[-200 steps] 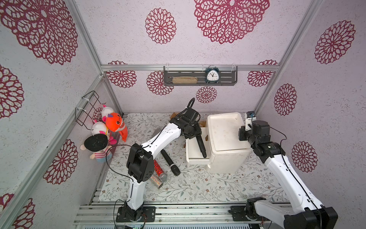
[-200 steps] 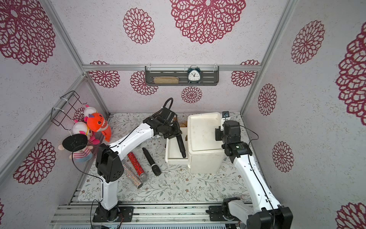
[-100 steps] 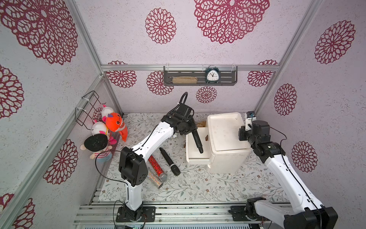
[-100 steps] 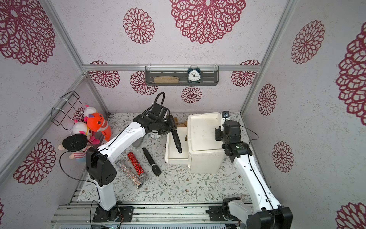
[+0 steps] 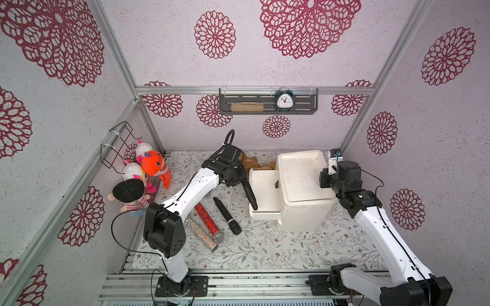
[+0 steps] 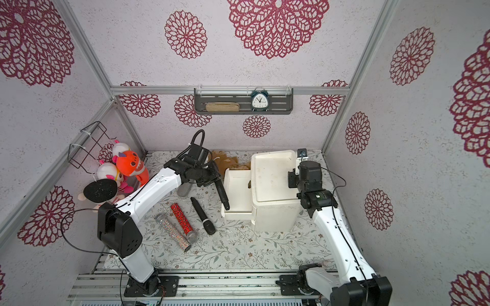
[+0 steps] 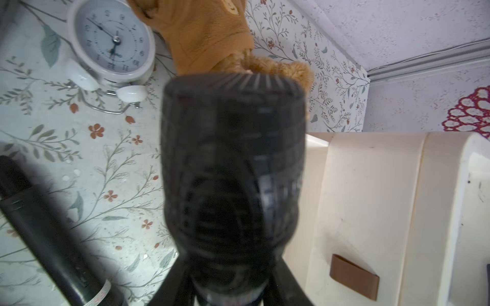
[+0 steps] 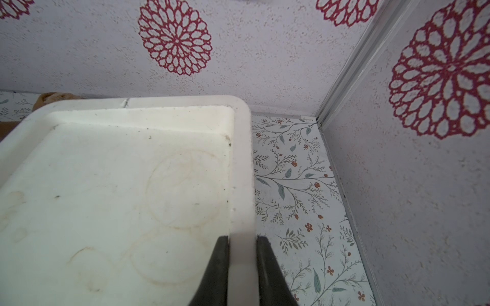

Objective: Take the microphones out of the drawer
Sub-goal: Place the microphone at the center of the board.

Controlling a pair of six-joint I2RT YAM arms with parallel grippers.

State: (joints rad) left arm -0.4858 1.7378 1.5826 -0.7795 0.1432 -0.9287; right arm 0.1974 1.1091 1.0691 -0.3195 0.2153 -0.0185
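Observation:
My left gripper is shut on a black microphone near its head end. The handle slopes down along the left wall of the open white drawer. In the left wrist view the grille head of the microphone fills the middle, with my left gripper closed round its base. The drawer lies beside it. My right gripper is shut on the raised right rim of the cabinet top.
On the floor left of the drawer lie another black microphone, a red glitter one and a silver glitter one. Plush toys fill the left corner. A brown glove and a white alarm clock lie behind the drawer.
My left arm has swung left with the microphone, carrying it from over the drawer's middle to its left wall. The right arm has not moved.

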